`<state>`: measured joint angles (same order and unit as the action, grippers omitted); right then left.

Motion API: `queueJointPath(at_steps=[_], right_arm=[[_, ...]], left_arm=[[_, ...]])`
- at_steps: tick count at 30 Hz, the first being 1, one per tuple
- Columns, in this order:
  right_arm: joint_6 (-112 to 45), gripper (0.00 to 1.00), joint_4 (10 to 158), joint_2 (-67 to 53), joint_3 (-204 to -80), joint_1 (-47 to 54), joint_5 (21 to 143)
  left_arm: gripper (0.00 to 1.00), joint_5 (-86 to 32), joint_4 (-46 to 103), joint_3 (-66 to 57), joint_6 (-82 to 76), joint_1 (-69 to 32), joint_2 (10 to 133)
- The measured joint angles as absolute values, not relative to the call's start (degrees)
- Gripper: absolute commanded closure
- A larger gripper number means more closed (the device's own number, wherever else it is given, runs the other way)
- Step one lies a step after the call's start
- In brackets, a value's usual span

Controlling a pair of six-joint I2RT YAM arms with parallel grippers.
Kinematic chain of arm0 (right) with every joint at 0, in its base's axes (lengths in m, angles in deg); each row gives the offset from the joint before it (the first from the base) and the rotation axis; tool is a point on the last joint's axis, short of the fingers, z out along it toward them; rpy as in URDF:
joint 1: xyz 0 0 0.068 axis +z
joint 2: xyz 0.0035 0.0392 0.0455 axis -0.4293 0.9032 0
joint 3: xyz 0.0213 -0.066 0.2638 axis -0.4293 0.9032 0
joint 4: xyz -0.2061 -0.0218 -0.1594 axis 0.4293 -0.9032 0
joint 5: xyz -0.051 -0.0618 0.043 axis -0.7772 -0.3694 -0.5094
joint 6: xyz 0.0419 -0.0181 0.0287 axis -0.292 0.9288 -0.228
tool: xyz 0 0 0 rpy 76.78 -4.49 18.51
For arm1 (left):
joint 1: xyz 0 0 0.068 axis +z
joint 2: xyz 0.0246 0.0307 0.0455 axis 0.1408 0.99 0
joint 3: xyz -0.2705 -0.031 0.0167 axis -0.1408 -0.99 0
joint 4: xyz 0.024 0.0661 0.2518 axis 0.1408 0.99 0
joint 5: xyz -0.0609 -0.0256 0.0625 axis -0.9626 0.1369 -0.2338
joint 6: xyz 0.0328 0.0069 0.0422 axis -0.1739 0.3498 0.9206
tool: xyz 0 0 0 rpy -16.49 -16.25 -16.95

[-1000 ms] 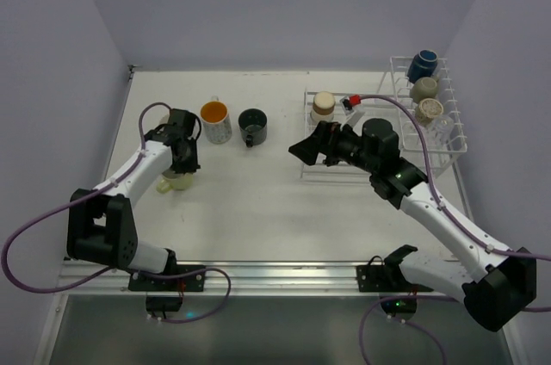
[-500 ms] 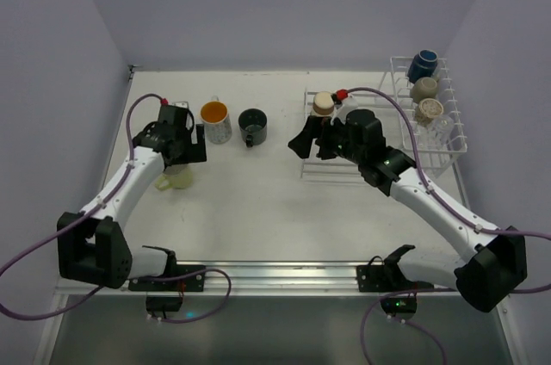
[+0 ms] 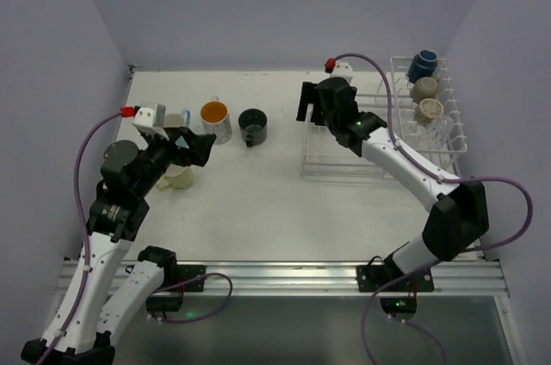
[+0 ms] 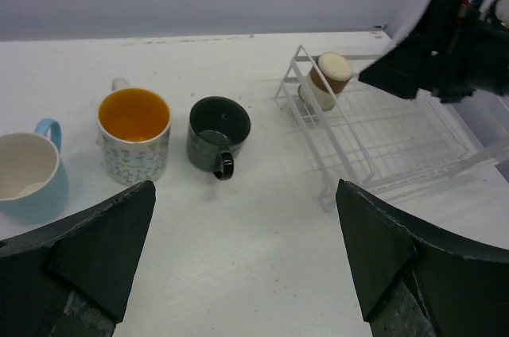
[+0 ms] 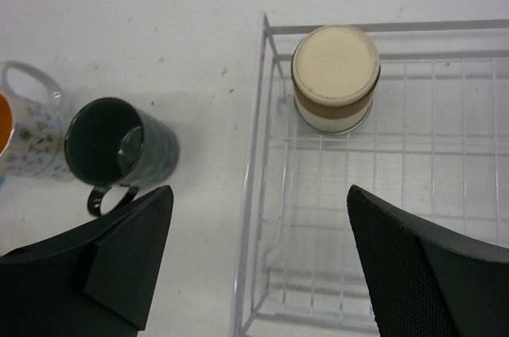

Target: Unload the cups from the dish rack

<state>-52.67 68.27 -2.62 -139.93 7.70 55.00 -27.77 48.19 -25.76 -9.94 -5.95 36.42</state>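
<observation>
The bare white table (image 3: 258,184) carried the white wire dish rack (image 4: 382,130) on its right side, a low flat grid joined to a taller basket. A second before, the left arm had stood down over the pale green cup (image 3: 178,178). It had since lifted back and away, leaving that cup alone on the table, so I judged that delivery finished. The left gripper (image 4: 246,218) hung with its jaws spread wide and nothing between them. The right arm had swung from the front of the grid to its far left corner. There the right gripper (image 5: 260,194), jaws likewise wide apart and empty, hovered above the upturned beige-brown cup with a cream base (image 5: 334,79), which still sat inside the rack. That looked like the next pick. At least three more cups waited in the tall basket, among them the navy cup (image 3: 422,64). Already out on the table stood the white patterned mug with an orange inside (image 4: 134,134), the black mug (image 4: 216,137) and the light blue mug (image 4: 28,174).
</observation>
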Motion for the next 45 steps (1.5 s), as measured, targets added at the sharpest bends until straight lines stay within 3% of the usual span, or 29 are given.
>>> queueJointPath(at_steps=[8, 17, 31, 35, 37, 39, 45], right_arm=[[-51.92, 0.20, 64.99, 10.78, -151.82, 2.00, 49.62], [-51.64, 0.18, 61.58, 22.73, -161.40, -1.21, 50.19], [-51.42, 0.21, 59.87, 29.70, -166.12, -3.12, 51.87], [-51.20, 0.39, 59.46, 30.73, -167.06, -3.33, 51.80], [-51.27, 0.58, 59.26, 30.75, -167.17, -3.33, 52.00], [-51.27, 0.68, 59.15, 30.71, -167.12, -3.36, 52.04], [-51.27, 0.71, 60.75, 23.37, -159.32, -3.29, 52.92]], left_arm=[[0.00, -36.09, 46.05, -37.02, -9.41, -8.75, 29.15], [0.00, -36.97, 45.44, -38.04, -7.84, -13.73, 29.58], [0.00, -36.49, 45.44, -38.04, -7.66, -14.56, 31.09], [0.00, -36.47, 45.44, -38.04, -7.66, -14.54, 31.66], [0.00, -36.47, 45.44, -38.04, -7.66, -14.54, 31.99], [0.00, -36.51, 45.41, -38.04, -7.69, -14.54, 32.42], [0.02, -39.26, 43.84, -38.04, -9.13, -14.54, 34.35]])
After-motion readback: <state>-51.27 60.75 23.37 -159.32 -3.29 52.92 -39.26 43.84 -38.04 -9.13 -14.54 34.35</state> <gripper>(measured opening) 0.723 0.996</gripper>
